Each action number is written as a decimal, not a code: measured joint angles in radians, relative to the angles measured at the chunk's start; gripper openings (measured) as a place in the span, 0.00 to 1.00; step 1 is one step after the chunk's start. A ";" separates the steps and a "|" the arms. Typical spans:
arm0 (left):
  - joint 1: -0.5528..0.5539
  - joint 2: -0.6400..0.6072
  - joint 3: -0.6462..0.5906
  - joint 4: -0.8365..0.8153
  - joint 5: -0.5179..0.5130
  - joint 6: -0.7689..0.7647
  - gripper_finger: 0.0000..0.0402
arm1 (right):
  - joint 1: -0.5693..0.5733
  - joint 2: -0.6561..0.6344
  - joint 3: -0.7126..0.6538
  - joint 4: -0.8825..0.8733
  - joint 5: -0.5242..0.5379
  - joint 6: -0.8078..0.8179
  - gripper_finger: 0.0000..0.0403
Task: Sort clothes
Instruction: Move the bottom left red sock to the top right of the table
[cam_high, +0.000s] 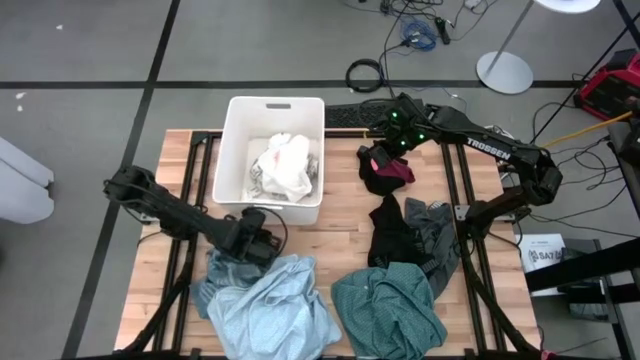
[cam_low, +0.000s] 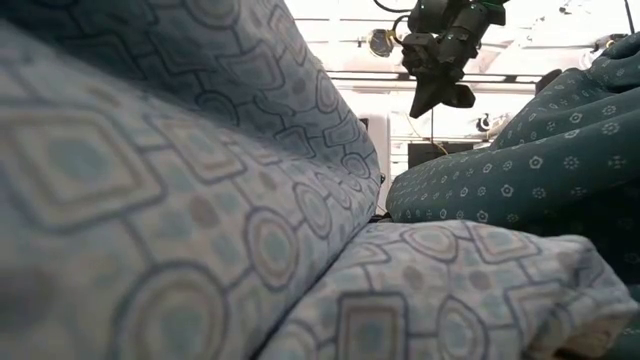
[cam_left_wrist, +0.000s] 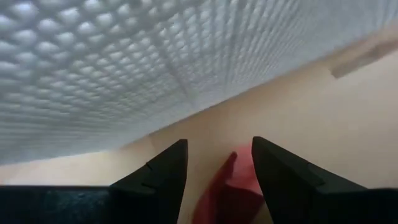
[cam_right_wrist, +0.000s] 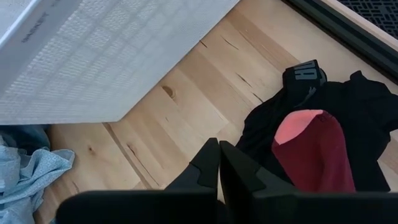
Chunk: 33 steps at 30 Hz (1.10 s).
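**Sorting station: garments spread across bench, one arm low beside bin**

Surveying from above, we found the wooden table (cam_high: 340, 215) carrying most of the load. The white bin (cam_high: 238, 150) stood toward its far side and held a white-grey garment (cam_high: 285, 165).

At the near edge lay the two biggest pieces: a light blue patterned garment (cam_high: 270, 305) on the left and a teal patterned garment (cam_high: 388, 310) just beside it on the right; both filled the low view (cam_low: 200, 180) (cam_low: 520, 170). Between the teal piece and the far edge we noted a black garment (cam_high: 385, 235) touching a dark grey one (cam_high: 435, 235). Farther back sat a smaller black garment (cam_high: 378, 182) with a red piece (cam_high: 398, 172) lying on it; the right wrist view showed the same pair (cam_right_wrist: 367, 112) (cam_right_wrist: 314, 152).

The left gripper (cam_high: 262, 238) was low at the far end of the light blue garment, just beside the bin's near wall (cam_left_wrist: 124, 62). Its fingers (cam_left_wrist: 158, 180) stood apart, with something red (cam_left_wrist: 230, 193) between them; we could not tell whether it was gripped.

The right gripper (cam_high: 385, 150) hung above the small black garment, its fingers (cam_right_wrist: 214, 168) pressed together on nothing.
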 joint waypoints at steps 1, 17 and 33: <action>0.003 0.009 0.000 0.010 0.010 0.029 0.47 | 0.000 0.000 0.000 0.000 0.000 0.000 0.00; 0.020 0.044 -0.145 0.216 0.079 0.046 0.47 | 0.000 0.001 0.000 -0.008 0.000 -0.003 0.00; 0.006 -0.006 -0.100 0.211 0.090 0.028 0.03 | 0.000 0.001 0.000 -0.007 0.000 -0.002 0.00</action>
